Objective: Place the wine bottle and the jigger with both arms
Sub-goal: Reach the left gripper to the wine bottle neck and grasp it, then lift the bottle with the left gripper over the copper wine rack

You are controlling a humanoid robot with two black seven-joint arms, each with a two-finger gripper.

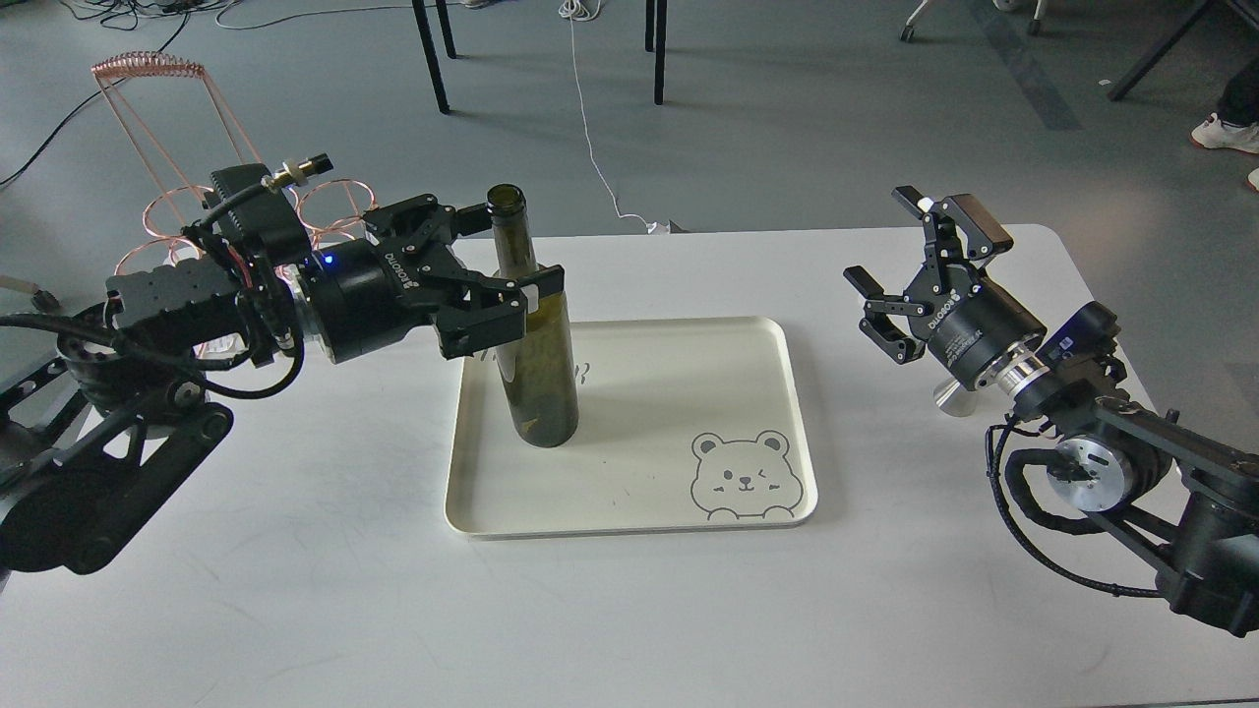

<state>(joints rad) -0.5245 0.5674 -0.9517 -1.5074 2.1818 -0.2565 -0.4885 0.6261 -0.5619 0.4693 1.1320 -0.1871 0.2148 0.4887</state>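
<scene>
Around the wine bottle (534, 339) at its shoulder, the left gripper (511, 265) is open; the bottle stands upright on the left part of the cream tray (629, 526). At the right, the right gripper (910, 261) hangs with fingers apart, holding nothing. The jigger (950, 397) is mostly hidden just behind it, on the white table (295, 590).

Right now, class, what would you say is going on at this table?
The left gripper is open around the shoulder of the wine bottle, which stands upright on the left part of a cream tray with a bear drawing. The right gripper is open and holds nothing, raised above the white table right of the tray. A small silver piece, possibly the jigger, peeks out beneath the right arm, outside the tray.
</scene>
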